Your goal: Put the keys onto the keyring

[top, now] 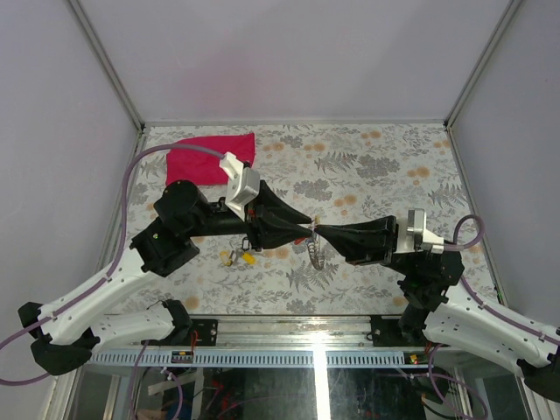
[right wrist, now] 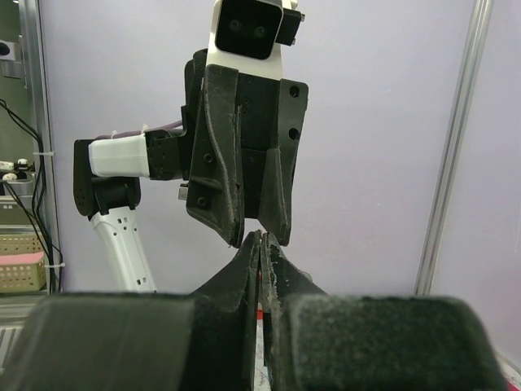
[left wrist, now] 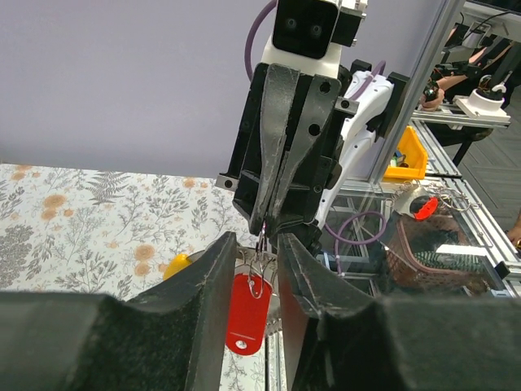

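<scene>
red cloth [top: 210, 159]: lay flat at the far left of the table [top: 376, 166], well apart from the work.
left gripper [top: 304, 222]: reached in from the left, in the air above the table. its fingers [left wrist: 213, 293] stood parted, not clenched, one on either side of the ring. whether a pad touched the ring could not be told.
loose keys [top: 238, 257]: a small cluster with a yellow head among them lay on the table under the left arm, near the front edge and not on the ring.
red key [left wrist: 248, 314]: hung below the left fingers, just under the ring's wire. it looked to be hanging from that wire.
keyring [left wrist: 259, 262]: was up in the air where the two grippers met tip to tip, its chain [top: 316, 251] dangling beneath.
right gripper [top: 320, 229]: was clenched, tips pinched on the thin ring wire and facing the left gripper.
risk, slip: the pinch sat on a very thin wire — a sideways push from the left fingers could twist the ring out of it and drop ring, chain and key.
risk, miss: the red head hung free and could swing, so the left fingers might shut beside it or catch only an edge.
risk, collision: the fingertips of both arms were almost touching — a small overshoot would knock them together.
</scene>
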Controlling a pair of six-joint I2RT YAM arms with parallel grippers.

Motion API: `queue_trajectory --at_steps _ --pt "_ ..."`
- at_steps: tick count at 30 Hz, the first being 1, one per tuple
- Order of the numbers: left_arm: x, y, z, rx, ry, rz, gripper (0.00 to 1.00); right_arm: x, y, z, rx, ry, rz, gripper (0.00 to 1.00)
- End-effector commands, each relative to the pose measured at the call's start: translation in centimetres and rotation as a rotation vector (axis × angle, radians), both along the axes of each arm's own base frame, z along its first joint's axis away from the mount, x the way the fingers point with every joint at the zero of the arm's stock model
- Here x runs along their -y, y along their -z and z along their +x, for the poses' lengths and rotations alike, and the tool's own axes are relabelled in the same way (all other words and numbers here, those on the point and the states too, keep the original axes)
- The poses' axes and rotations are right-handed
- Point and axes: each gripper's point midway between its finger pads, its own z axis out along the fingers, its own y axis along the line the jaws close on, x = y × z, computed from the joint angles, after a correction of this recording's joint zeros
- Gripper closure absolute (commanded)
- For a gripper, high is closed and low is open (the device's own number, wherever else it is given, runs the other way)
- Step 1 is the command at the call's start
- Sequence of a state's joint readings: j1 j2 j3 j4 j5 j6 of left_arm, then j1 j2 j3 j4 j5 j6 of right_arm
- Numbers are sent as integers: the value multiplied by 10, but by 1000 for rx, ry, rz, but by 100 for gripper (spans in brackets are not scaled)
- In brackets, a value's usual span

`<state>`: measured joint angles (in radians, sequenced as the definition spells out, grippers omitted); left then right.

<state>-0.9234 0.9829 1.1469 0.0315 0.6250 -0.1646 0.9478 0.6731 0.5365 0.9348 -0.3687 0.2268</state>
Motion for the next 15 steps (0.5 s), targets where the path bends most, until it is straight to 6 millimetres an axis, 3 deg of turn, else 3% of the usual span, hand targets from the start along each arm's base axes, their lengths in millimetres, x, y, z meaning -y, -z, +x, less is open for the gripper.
queue_trajectory --at_steps 1,12,15 --pt "1 -11 -6 31 24 -48 73 19 -43 -12 99 8 125 100" --pt "3 -6 -5 28 22 -39 75 21 -48 -13 103 12 144 100" --pt "3 -7 -6 29 25 -38 80 20 -47 -12 101 10 136 100"
